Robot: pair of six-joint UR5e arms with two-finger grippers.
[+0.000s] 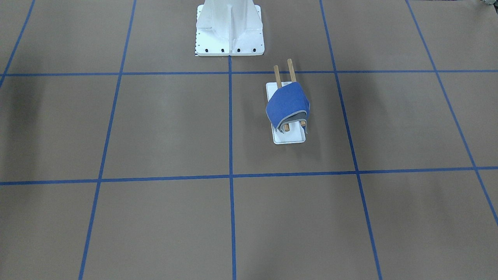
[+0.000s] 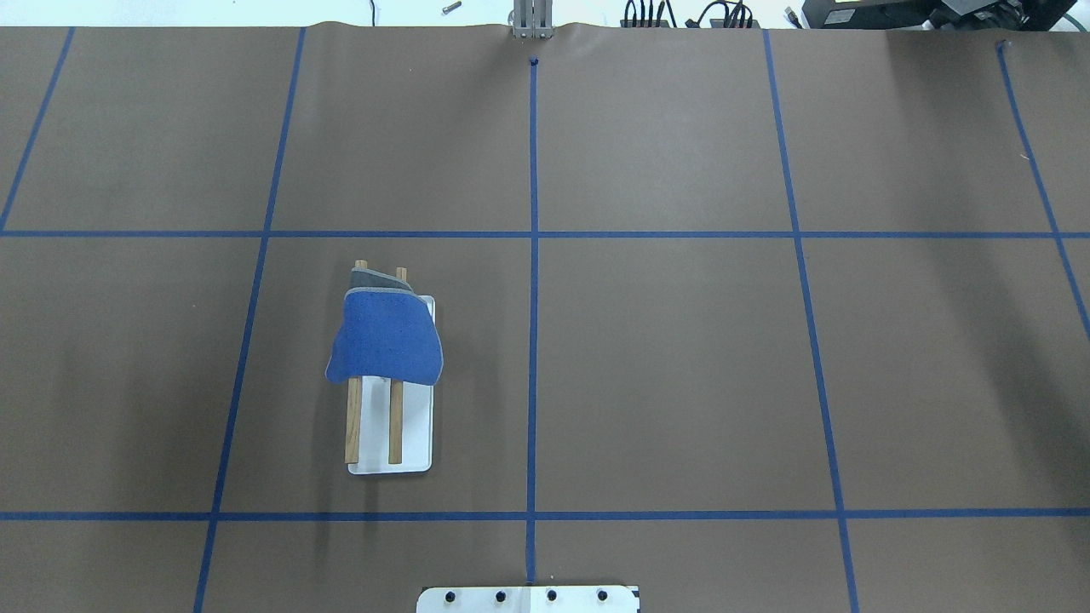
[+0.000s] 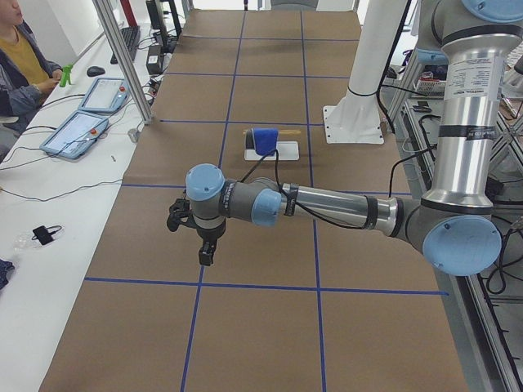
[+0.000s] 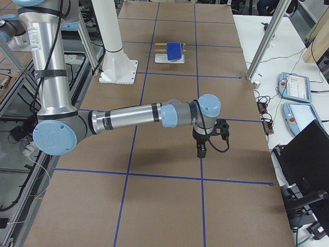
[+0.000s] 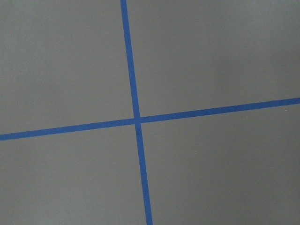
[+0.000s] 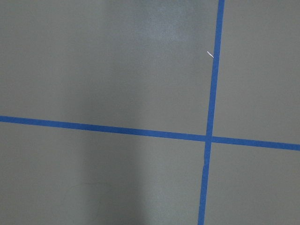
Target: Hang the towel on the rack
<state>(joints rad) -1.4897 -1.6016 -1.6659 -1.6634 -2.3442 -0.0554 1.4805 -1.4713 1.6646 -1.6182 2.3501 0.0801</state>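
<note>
Brown tabletop point(image 2: 681, 358) with blue tape grid, white pedestal point(image 1: 229, 27) at 12 o'clock in front-facing view. Towel point(image 2: 385, 336) draped blue side up across both dowels point(image 2: 395, 421) of rack point(image 2: 417, 434), about 9 o'clock from table middle in overhead view. Covers 12 o'clock end of dowels there, grey underside peeking past hem; 6 o'clock stretch bare. Looks hung already, by judgement.

Left gripper point(image 3: 207, 255) and right gripper point(image 4: 201, 151) well apart from rack, pointing down over bare table. Seen in side views only, so cannot tell pincers open or closed. Wrist views: tape crossings only.

Risks: towel bunched close to dowel tips with uneven overhang, so could slide off tips or slump to one side if bumped. Any arm sweep across rack could snag hem, drag cloth off, or shove light rack.
</note>
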